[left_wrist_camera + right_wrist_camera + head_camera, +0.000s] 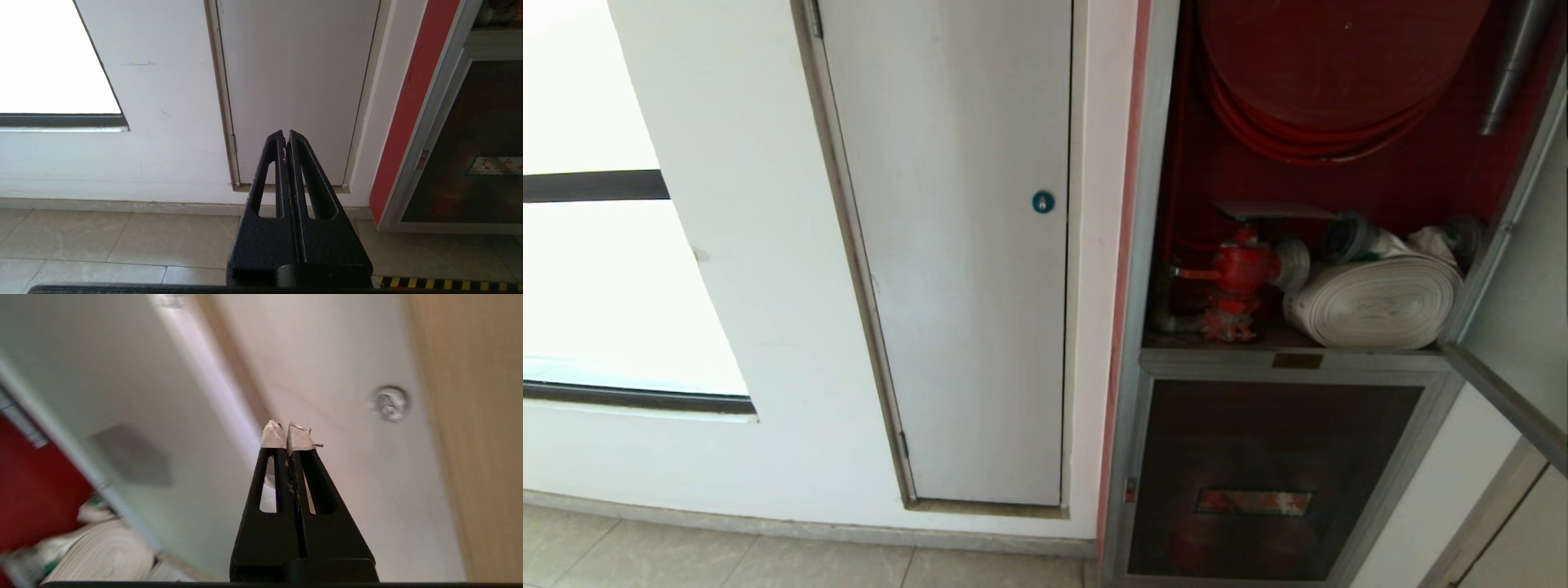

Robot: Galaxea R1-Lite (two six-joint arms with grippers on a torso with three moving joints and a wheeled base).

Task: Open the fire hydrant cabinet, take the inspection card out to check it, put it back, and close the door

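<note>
A: The fire hydrant cabinet is on the right of the head view, and it stands open. Inside there is the red hose reel at the top, the red hydrant valve below it, and the white rolled hose lying just beside the valve on the cabinet's floor.

B: And the door?

A: It is swung out to the right; only its silver frame and a pale panel show at the right edge. In the right wrist view the same door shows between the red interior and a white wall, with the rolled hose beyond its edge.

B: Where is the inspection card?

A: No view shows it clearly, so its place cannot be told.

B: What about the grippers?

A: Neither arm is in the head view. The right gripper has its two taped tips pressed together with nothing between them; it points at a pale wall, with a round metal fitting well apart from the tips. The left gripper has its fingers closed together too, empty, and it points low at the plain white door beside the cabinet, above the tiled floor.

B: And under the open compartment?

A: The lower dark panel with a small label plate is closed.
</note>
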